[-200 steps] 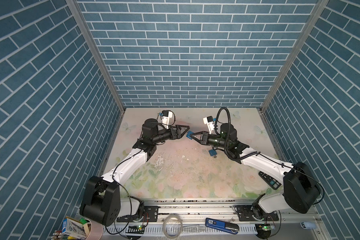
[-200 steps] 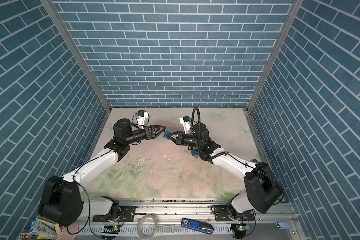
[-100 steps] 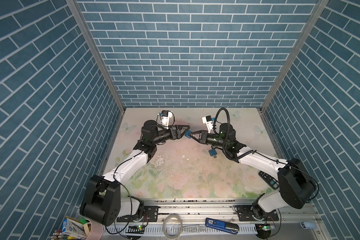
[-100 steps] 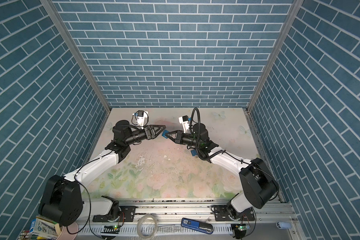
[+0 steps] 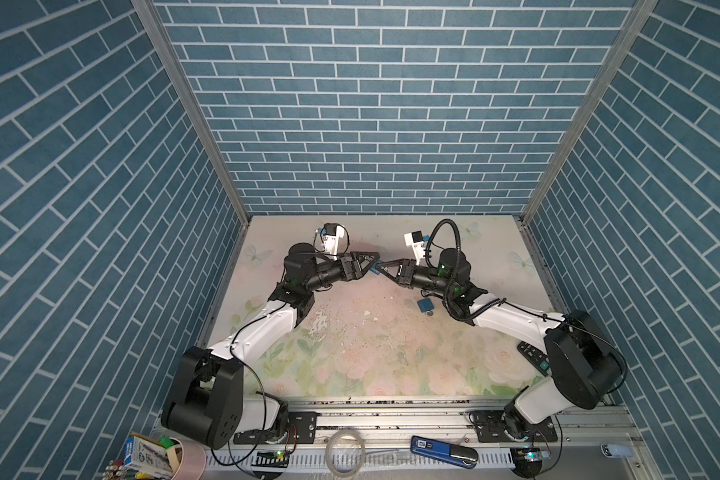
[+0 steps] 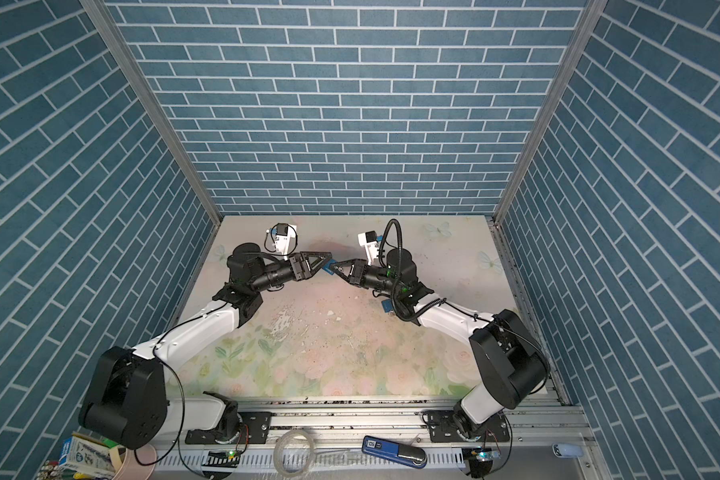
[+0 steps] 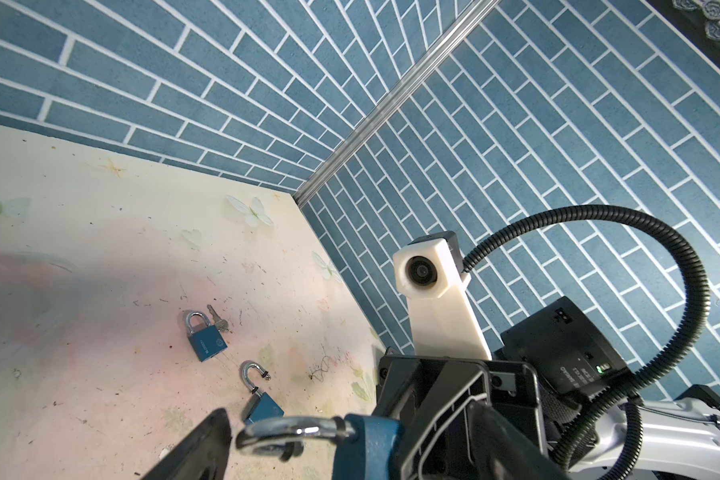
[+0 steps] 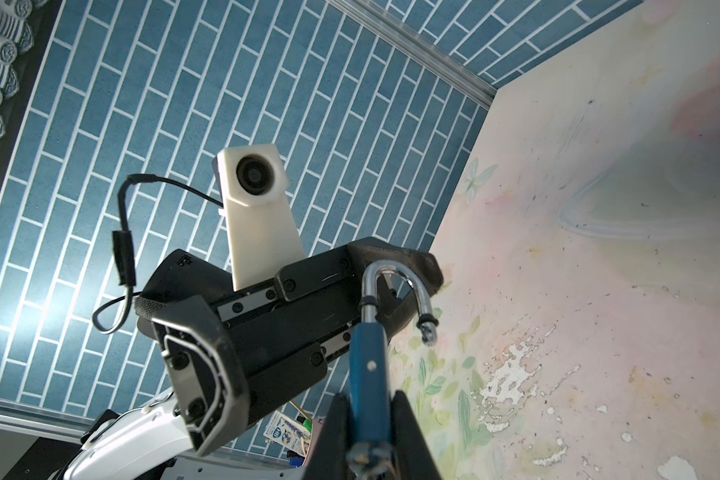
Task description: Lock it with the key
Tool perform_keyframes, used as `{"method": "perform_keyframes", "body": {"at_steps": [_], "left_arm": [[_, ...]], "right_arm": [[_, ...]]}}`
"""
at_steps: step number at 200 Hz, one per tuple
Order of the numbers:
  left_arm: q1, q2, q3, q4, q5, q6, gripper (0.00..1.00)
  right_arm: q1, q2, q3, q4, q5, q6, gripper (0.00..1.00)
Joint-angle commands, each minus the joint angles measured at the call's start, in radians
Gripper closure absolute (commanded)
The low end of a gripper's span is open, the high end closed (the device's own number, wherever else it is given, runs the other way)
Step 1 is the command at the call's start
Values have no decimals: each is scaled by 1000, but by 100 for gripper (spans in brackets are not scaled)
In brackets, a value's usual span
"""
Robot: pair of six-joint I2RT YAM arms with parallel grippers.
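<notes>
Two hands meet in the air toward twelve o'clock over the surface [image 5: 350, 340], tip to tip in both top views. The right hand [image 5: 385, 269] is pinching the body of a blue padlock [image 8: 368, 370] flat between its fingertips. The lock's shackle [image 8: 395, 282] stands open, its free end clear of the body. The left hand [image 5: 373, 262] is spread wide, and the shackle lies in the gap between its fingers [image 8: 408, 257]. Something metallic shows at the base of the held lock, perhaps a key, but the right wrist view crops it.

Two more locks lie on the surface, seen in the left wrist view. One is a shut padlock [image 7: 206, 338] with a loose key [image 7: 218, 320] just beside its shackle. Near it is an open padlock [image 7: 260, 401]. In a top view, one of these lies at about four o'clock from the hands, just beside the right arm.
</notes>
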Motion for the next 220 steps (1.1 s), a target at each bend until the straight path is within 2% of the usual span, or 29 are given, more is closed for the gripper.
{"method": "perform_keyframes", "body": {"at_steps": [1,53,120,152,220], "left_arm": [[-7,-10,-19,69,1,-18,9],[-12,-3,-24,95,-14,-24,9],[-24,21,-32,210,1,-101,11],[-24,-5,-44,192,13,-106,14],[-25,-48,-38,49,-42,-43,15]], "right_arm": [[-4,0,-11,132,-19,59,100],[-3,-15,-17,155,-14,80,100],[-4,3,-27,180,-16,94,100],[-10,10,-13,160,-12,82,100],[-10,3,4,61,-6,22,100]]}}
